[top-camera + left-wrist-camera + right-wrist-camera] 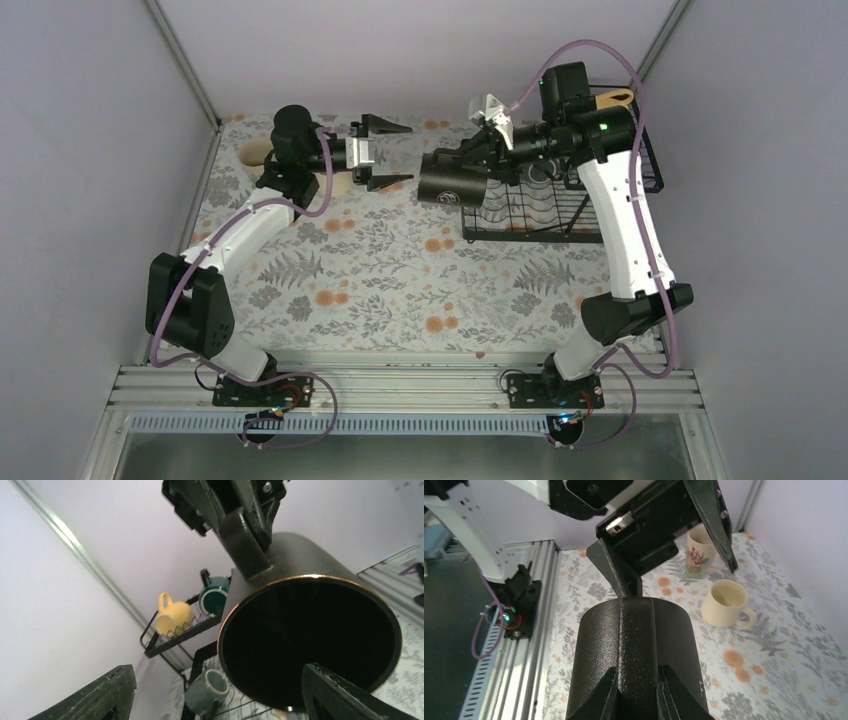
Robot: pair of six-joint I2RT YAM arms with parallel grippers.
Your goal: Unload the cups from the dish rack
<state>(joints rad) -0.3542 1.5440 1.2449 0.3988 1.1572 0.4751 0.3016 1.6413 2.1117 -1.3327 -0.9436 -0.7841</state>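
Right gripper (pixel 636 690) clamps black mug (pixel 639 630) by its handle; left gripper (pixel 410 154) gapes; left wrist view alone shows teal mug (pixel 215 597) on rack (pixel 172 642).

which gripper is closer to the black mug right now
Right. The right gripper holds the black mug by its handle; the left gripper faces its mouth close by, jaws open.

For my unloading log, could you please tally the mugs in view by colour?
black mug: 1
yellow mug: 1
dark teal mug: 1
grey-green mug: 1
cream: 2, the plain cream mug and the printed cream mug
Total: 6
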